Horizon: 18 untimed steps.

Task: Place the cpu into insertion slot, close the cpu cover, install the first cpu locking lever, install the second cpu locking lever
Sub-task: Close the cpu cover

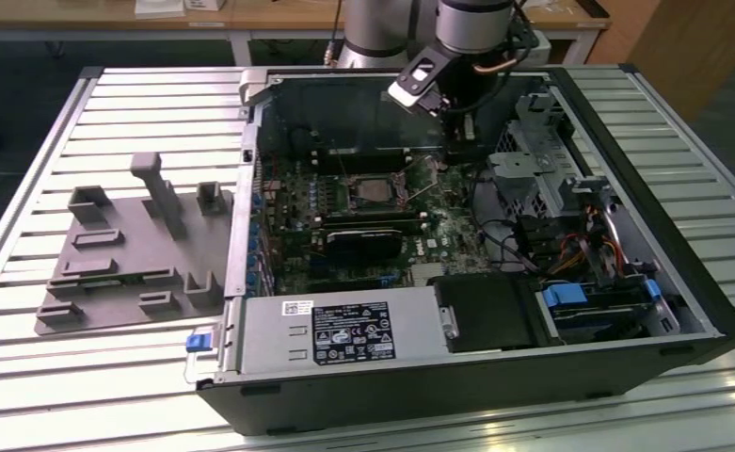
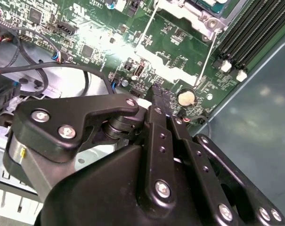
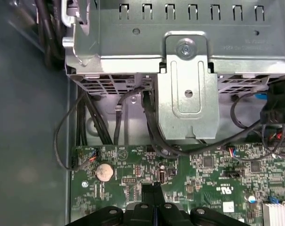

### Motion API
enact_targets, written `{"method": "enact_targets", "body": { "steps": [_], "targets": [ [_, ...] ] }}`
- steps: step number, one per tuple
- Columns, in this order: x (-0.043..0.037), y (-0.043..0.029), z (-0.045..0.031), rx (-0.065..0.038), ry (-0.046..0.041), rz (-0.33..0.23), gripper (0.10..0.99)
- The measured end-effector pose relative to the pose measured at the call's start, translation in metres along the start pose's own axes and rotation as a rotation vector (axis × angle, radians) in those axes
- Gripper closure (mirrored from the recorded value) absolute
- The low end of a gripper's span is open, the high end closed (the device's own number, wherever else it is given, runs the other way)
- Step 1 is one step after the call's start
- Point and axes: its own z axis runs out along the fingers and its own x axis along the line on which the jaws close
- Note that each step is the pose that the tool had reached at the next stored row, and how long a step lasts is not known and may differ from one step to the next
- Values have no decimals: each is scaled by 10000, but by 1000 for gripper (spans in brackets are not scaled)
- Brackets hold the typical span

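The cpu (image 1: 370, 191) lies as a pale grey square in the insertion slot (image 1: 342, 193) on the green board inside the open computer case. The cpu cover (image 2: 199, 16), a silver frame, appears to lie flat around it. Two thin wire locking levers (image 2: 144, 30) (image 2: 206, 59) stick out from the socket's corners, unlatched. My gripper (image 1: 457, 155) hangs over the board at the exterior view's right of the socket. In both wrist views the black fingertips (image 2: 158, 92) (image 3: 151, 190) are pressed together with nothing between them, just above the board near a coin battery (image 3: 103, 172).
A metal drive cage (image 3: 180, 61) with dangling black cables (image 3: 147, 117) rises beside the gripper. Long memory slots (image 2: 255, 33) run past the socket. A black card (image 1: 360, 247) and a power supply (image 1: 329, 334) sit nearer the case front. A grey fixture plate (image 1: 129, 254) lies outside on the slatted table.
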Motion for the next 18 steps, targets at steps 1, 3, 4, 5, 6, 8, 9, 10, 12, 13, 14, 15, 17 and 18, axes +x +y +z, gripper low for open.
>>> {"method": "enact_targets", "body": {
  "steps": [1, 3, 4, 5, 6, 8, 9, 10, 12, 13, 14, 15, 17, 18],
  "targets": [
    [1, 6, 15, 4, 0, 0, 984],
    [2, 17, 47, 17, -1, 0, 984],
    [2, 22, 63, 27, -4, 0, 984],
    [3, 26, 80, 37, -4, -1, 984],
    [4, 30, 98, 49, -3, -1, 984],
    [5, 35, 131, 76, -2, -1, 984],
    [5, 37, 145, 90, -4, -2, 984],
    [5, 38, 156, 106, -4, -2, 984],
    [5, 38, 162, 123, -6, -2, 984],
    [5, 38, 162, 126, -8, -1, 984],
    [5, 38, 162, 127, -8, -2, 984],
    [5, 38, 162, 128, -7, -3, 984],
    [5, 39, 163, 139, -7, -3, 984],
    [6, 39, 164, 179, -6, -6, 984]
  ]
}}
